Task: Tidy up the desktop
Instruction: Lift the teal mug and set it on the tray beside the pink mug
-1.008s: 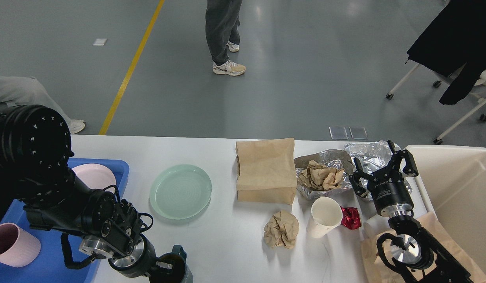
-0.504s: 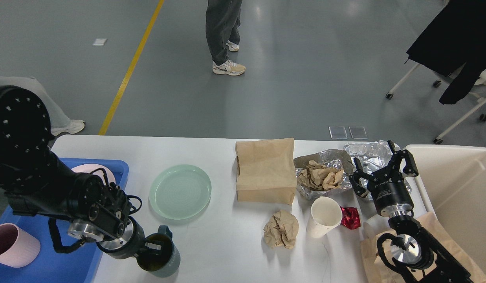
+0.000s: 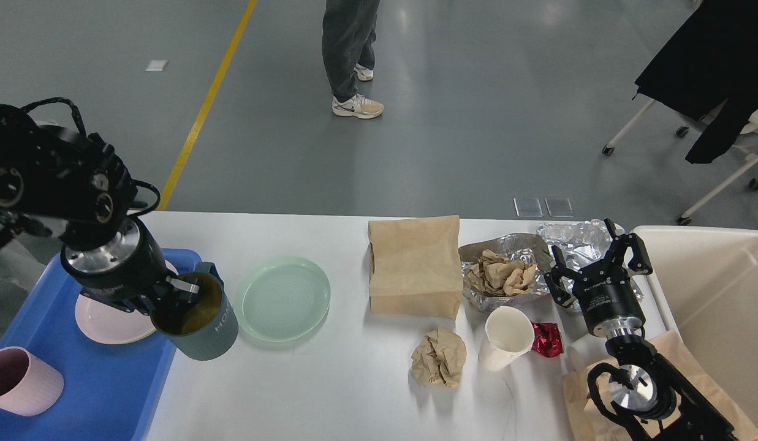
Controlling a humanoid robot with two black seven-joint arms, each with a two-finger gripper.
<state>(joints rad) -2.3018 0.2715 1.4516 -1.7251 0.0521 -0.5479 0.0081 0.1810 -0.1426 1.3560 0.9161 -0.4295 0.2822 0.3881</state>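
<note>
The white desktop carries a pale green plate, a brown paper bag, a crumpled brown paper ball, a white paper cup, a red wrapper and foil with crumpled paper. My left gripper is shut on the rim of a dark teal mug and holds it above the tray's right edge, left of the green plate. My right gripper is open and empty over the foil at the right.
A blue tray at the left holds a pink plate and a pink cup. A cream bin stands at the right edge. Brown paper lies under my right arm. A person stands beyond the table.
My left gripper has lifted the teal mug up from the table's front edge and carried it back and left toward the blue tray. The right arm has not moved.
</note>
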